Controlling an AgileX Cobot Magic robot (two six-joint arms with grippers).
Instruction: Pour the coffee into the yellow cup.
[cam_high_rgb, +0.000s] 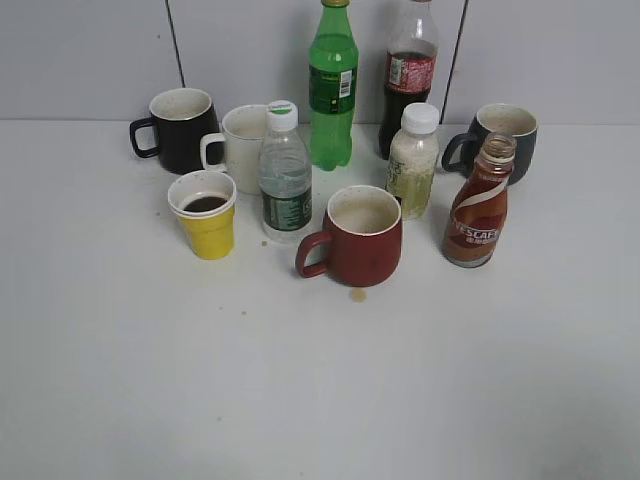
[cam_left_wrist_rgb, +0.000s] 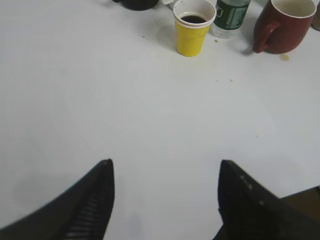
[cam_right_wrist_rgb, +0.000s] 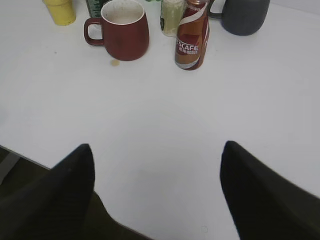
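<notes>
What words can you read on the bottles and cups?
"ESCAFE" in white letters, first letter hidden: brown coffee bottle.
Small line under it: too blurred to read.
Red label on the dark cola bottle: too blurred.
Green soda bottle label: too blurred.
Water bottle label: too small.
Yellow cup and the mugs: no words.

5 bottles (cam_high_rgb: 286, 172), 4 mugs (cam_high_rgb: 352, 236), 1 cup (cam_high_rgb: 205, 214)

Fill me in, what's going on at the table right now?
Nothing is being held. Both the left gripper and right gripper hover open over bare table, short of the drinks. The Nescafe coffee bottle stands upright and uncapped on the right, while the yellow cup on the left already holds dark liquid. A small spill lies before the red mug.
</notes>
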